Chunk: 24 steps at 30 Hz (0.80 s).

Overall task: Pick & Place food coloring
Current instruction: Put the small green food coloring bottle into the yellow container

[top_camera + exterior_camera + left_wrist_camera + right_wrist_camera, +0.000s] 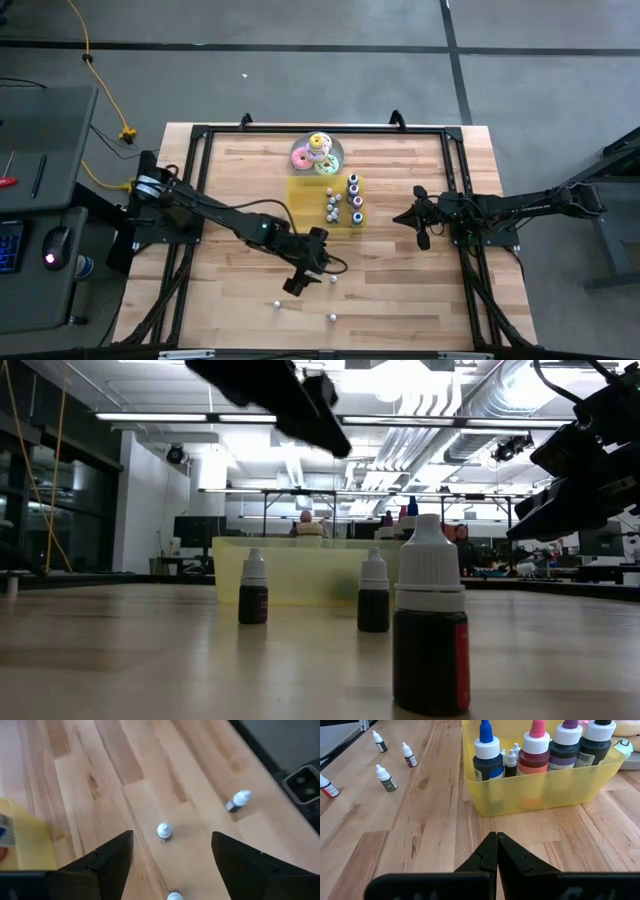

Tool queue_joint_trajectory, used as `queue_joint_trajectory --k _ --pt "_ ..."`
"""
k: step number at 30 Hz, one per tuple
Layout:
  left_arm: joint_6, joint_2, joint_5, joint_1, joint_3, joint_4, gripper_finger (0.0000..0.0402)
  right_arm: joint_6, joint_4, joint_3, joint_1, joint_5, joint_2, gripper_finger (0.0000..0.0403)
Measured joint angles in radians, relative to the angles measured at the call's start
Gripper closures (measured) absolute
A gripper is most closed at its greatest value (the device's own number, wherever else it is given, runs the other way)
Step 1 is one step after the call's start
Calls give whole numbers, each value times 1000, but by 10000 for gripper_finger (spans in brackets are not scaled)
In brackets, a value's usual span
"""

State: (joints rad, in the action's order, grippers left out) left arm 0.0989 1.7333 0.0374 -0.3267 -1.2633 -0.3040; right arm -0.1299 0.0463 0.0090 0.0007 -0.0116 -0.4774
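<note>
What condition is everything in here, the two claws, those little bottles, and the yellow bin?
Left claw: open, empty, above the loose bottles.
Right claw: shut, empty, facing the yellow tray.
Loose small bottles: capped, upright on the table, outside the tray.
Yellow tray: upright on the table, holding bottles.
Large bottles in tray: capped, standing upright.
Ring toy stack: stacked on its plate, behind the tray.

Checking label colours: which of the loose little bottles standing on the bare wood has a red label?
The food coloring bottle nearest the table front edge. The other loose bottles look dark, with no red.
</note>
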Motion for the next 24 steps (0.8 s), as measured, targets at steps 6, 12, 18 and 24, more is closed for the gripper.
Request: queue_joint_trajectory --k 6,12,18,24 --pt "-28 75 -8 -1 0 54 135 0 2 0 0 0 0 402" --pt "-79 132 0 -1 0 78 135 0 3 0 0 0 0 402" --pt "-82 188 -2 -8 -35 79 135 0 0 0 0 0 0 402" --pt "-86 246 -4 -7 -98 79 135 0 2 0 0 0 0 402"
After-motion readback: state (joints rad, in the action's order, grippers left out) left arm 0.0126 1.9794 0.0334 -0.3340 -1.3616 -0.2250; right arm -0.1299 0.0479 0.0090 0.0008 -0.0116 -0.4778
